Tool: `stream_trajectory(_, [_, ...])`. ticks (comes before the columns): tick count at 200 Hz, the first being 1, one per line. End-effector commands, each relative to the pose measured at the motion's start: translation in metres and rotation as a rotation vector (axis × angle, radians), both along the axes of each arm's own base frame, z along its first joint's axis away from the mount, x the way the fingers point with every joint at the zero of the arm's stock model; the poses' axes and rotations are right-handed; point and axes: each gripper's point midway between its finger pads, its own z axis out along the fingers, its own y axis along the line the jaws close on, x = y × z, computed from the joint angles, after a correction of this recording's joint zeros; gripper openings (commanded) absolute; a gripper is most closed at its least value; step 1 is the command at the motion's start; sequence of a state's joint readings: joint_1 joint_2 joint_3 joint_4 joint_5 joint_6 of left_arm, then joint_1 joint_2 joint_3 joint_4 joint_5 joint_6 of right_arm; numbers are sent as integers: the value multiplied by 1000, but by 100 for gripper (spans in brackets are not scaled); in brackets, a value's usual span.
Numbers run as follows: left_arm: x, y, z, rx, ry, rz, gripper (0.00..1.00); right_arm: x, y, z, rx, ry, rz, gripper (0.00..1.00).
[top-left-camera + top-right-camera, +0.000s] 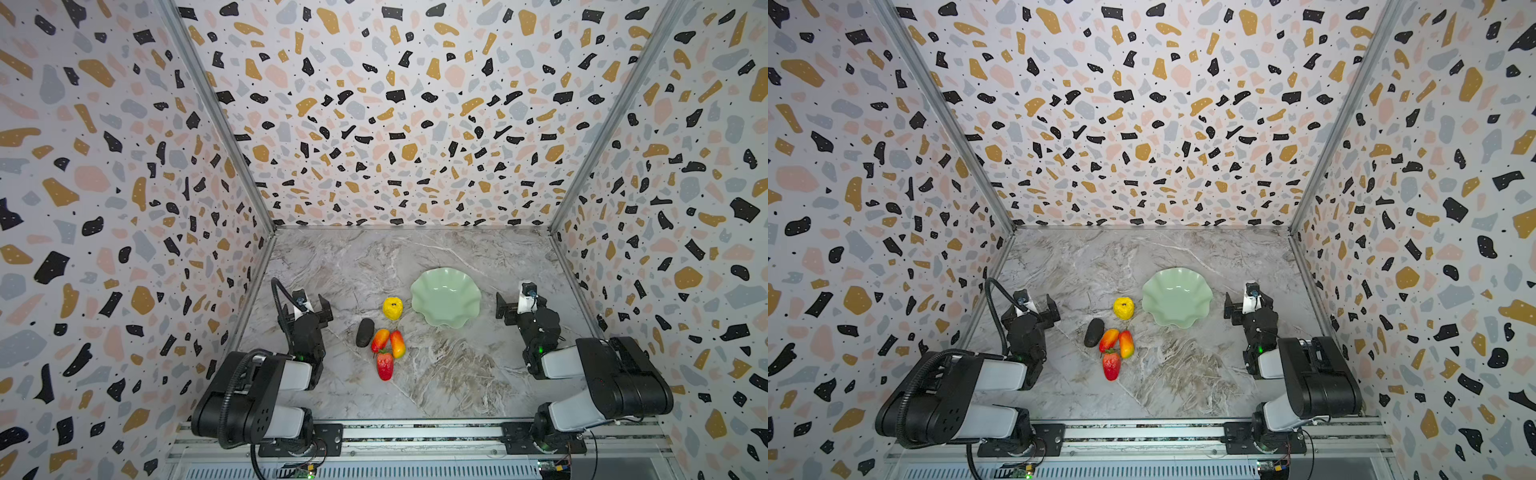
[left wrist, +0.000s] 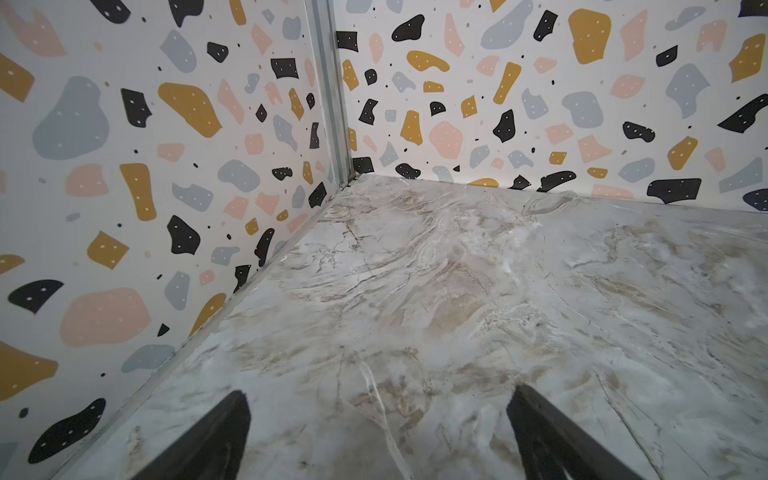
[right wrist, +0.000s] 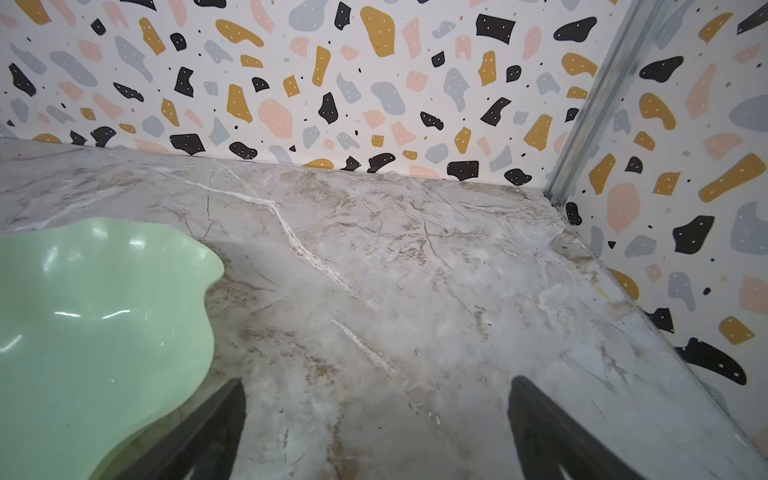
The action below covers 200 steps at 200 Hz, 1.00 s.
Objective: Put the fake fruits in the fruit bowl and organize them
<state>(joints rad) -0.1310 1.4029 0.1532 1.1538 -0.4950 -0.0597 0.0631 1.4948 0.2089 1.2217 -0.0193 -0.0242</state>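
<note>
The mint-green fruit bowl (image 1: 446, 297) (image 1: 1177, 296) (image 3: 99, 332) stands empty, right of centre on the marble table. Left of it lie the fake fruits: a yellow one (image 1: 392, 308) (image 1: 1124, 308), a dark oval (image 1: 365, 332) (image 1: 1094, 332), two red-yellow pieces (image 1: 380, 340) (image 1: 397, 343), and a strawberry (image 1: 385, 365) (image 1: 1111, 365). My left gripper (image 1: 309, 305) (image 2: 378, 415) stands open left of the fruits, holding nothing. My right gripper (image 1: 515, 305) (image 3: 376, 399) stands open just right of the bowl, empty.
Terrazzo-patterned walls (image 1: 124, 249) close the table on three sides, with metal corner posts (image 1: 266, 216). A rail (image 1: 415, 432) carrying both arm bases runs along the front edge. The bowl and the fruits lie on the marble (image 1: 457, 374) between the arms.
</note>
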Motion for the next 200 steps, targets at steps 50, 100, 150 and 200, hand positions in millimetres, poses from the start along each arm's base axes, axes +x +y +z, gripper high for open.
stream_trajectory(50, [3, 0, 17, -4, -65, 0, 100, 4, 0, 6, 8, -10, 9, 99])
stream_trajectory(100, [3, 0, 16, -3, -63, -1, 100, 4, 1, 4, 4, -4, 11, 99])
stream_trajectory(150, [3, 0, 17, -2, -65, -1, 100, 4, 1, 5, 3, -6, 11, 99])
stream_trajectory(200, [4, 6, 49, -11, -66, 39, 99, 1, -19, 46, 37, -40, -100, 99])
